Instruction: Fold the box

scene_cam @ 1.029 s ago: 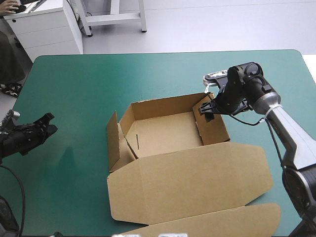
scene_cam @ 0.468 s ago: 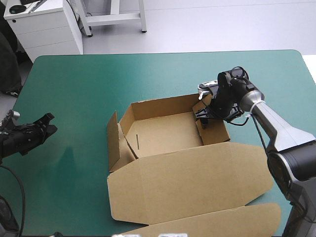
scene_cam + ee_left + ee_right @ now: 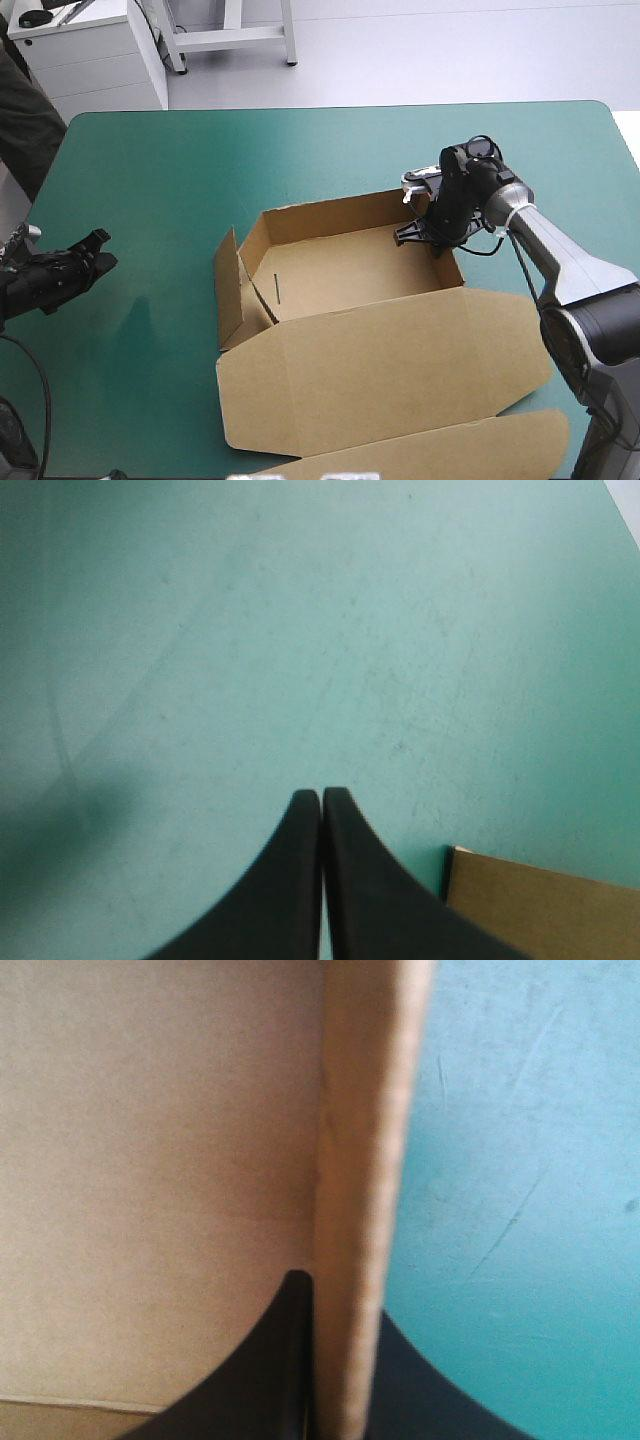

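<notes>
The right gripper (image 3: 415,234) nips the box's (image 3: 330,270) right wall (image 3: 365,1160), one finger inside, one outside, wall running straight ahead of it; the left gripper (image 3: 322,798), closed and empty, hangs well clear of the box.

From above and behind, the high view takes in the whole table (image 3: 300,150) and box (image 3: 340,275); the left wrist view looks closely down on cover (image 3: 300,630) and a box corner (image 3: 545,915), and the right wrist view looks very closely along the box's right wall (image 3: 355,1210), both within that field.
</notes>
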Available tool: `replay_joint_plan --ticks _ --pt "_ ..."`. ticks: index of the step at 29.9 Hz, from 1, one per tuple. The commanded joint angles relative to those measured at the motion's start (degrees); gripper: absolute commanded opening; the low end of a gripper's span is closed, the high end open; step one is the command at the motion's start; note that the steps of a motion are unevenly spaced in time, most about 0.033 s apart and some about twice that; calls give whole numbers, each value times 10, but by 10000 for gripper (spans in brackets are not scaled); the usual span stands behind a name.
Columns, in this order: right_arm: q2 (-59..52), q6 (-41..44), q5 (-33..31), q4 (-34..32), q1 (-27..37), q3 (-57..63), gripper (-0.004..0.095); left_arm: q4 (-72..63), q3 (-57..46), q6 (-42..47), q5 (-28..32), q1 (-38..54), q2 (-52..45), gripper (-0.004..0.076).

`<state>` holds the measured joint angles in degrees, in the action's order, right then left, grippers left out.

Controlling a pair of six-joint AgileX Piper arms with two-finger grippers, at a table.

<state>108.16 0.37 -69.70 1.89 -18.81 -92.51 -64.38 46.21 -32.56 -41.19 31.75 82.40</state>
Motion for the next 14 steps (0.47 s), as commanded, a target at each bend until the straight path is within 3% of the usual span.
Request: replay_joint_plan --ticks 1,14 --pt "-54 -4 -22 0 2 -14 -1 -28 14 -1 -9 -3 -19 -10" --pt "-255 -4 -22 -2 2 -55 -1 -24 14 -29 -34 -3 -19 -10"
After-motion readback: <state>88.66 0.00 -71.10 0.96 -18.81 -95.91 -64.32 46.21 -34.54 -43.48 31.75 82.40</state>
